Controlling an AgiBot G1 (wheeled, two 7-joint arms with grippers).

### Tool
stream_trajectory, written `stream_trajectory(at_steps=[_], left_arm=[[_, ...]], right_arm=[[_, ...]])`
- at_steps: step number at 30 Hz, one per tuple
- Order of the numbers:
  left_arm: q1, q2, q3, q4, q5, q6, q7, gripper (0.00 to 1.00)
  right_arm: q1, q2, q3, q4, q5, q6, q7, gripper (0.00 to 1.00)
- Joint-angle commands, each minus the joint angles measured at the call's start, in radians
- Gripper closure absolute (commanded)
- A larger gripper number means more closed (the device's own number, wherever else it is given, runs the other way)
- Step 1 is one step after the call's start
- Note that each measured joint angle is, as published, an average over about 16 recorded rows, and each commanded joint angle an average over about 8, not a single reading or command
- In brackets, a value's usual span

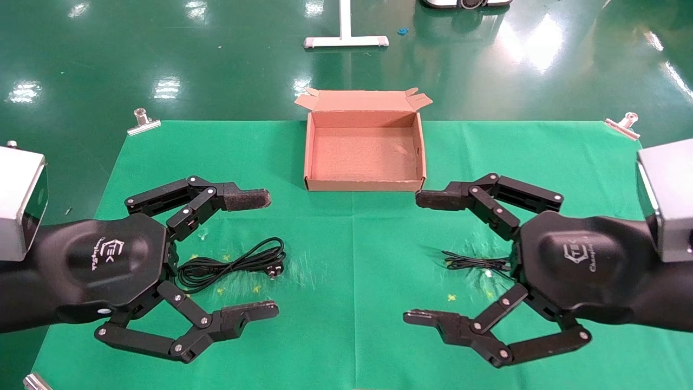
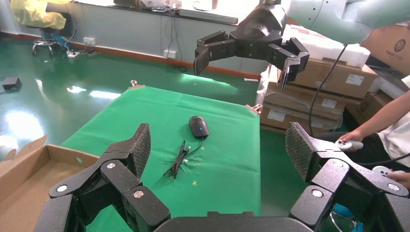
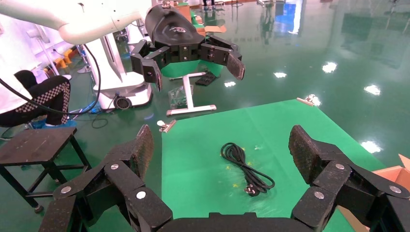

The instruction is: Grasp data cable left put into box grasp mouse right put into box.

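The data cable, thick and black in long loops with a pronged plug, lies on the green cloth under my left gripper; it also shows in the right wrist view. The black mouse with a blue spot lies on the cloth; in the head view my right gripper hides it and only its thin cord shows. The brown cardboard box stands open and empty at the far middle, lid flap back. Both grippers hover wide open and empty, facing each other.
Metal clips pin the cloth at the far corners. A white stand base is on the floor behind the box. Stacked cartons and a seated person are beyond the table's right side.
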Motion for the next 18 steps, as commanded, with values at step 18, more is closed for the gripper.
stream_trajectory(at_steps=[18], left_arm=[[0.000,0.000,0.000,0.000,0.000,0.000,0.000,0.00]], right_arm=[[0.000,0.000,0.000,0.000,0.000,0.000,0.000,0.00]])
